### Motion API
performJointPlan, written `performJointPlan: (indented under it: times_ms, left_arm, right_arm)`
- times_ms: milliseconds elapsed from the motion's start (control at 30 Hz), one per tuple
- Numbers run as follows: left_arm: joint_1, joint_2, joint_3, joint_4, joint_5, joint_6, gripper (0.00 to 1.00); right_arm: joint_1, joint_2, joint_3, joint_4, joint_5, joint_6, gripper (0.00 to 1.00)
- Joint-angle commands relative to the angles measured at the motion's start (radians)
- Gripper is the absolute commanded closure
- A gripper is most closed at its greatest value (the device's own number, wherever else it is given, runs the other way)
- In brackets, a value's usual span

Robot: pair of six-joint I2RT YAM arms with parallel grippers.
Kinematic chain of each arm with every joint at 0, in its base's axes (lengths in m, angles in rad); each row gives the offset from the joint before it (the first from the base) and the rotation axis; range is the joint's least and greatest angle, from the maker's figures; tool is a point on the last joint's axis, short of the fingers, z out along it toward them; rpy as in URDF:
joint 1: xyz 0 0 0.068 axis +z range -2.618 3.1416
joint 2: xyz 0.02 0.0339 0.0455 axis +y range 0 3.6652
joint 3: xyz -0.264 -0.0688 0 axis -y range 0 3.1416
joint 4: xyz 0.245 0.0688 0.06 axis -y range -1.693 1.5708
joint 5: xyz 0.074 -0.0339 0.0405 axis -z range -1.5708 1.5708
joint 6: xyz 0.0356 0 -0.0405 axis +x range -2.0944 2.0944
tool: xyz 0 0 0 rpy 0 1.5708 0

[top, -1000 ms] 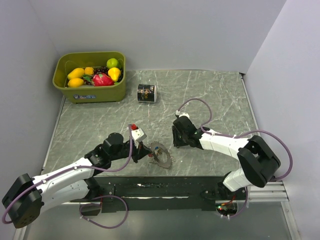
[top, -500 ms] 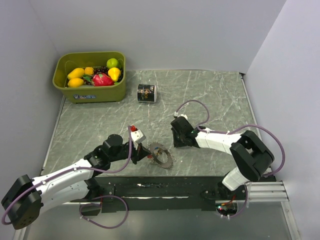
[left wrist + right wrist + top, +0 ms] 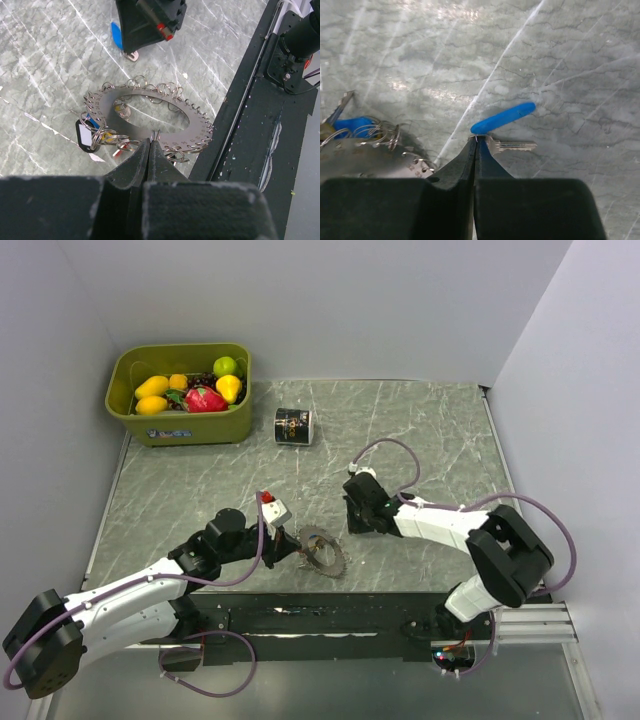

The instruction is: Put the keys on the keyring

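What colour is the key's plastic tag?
The tag is bright blue; right wrist view shows it best.

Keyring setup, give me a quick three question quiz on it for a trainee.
1. True or false: the left tool is shut on the rim of the keyring.
2. The tag on the key at the right tool is: A red, B blue, C green?
3. What black thing lies beside the fruit bin?
Key: 1 true; 2 B; 3 the can.
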Motion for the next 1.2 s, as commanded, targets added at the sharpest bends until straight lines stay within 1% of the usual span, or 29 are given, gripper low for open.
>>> performJointPlan:
  times_ms: [0, 167, 500, 633, 733, 933, 1167]
  left_arm:
    - [-0.003, -0.027, 0.025, 0.035, 0.012, -0.009, 0.99]
    - [-0.003, -0.034, 0.031, 0.030, 0.016, -0.016, 0.99]
    - [-0.004, -0.076, 0.056, -0.017, 0.027, -0.046, 0.99]
    - [-0.006, -0.118, 0.053, -0.029, 0.033, -0.070, 0.99]
    - [-0.008, -0.160, 0.042, -0.031, 0.038, -0.084, 0.99]
    - [-0.012, -0.217, 0.041, -0.052, 0.056, -0.104, 0.99]
    - [-0.021, -0.208, 0.085, -0.120, 0.067, -0.105, 0.99]
  right_arm:
    - [0.011, -0.121, -0.023, 0.036, 0.009, -0.037, 1.00]
    - [0.012, -0.253, -0.097, 0.045, 0.012, -0.029, 1.00]
    - [0.014, -0.451, -0.180, 0.044, -0.074, -0.061, 1.00]
    - [0.017, -0.528, -0.209, 0.030, -0.117, -0.076, 1.00]
    - [0.026, -0.606, -0.226, 0.013, -0.117, -0.078, 1.00]
    - [0.046, -0.677, -0.232, -0.028, -0.154, -0.095, 1.00]
    - [0.094, -0.750, -0.241, -0.071, -0.165, -0.116, 1.00]
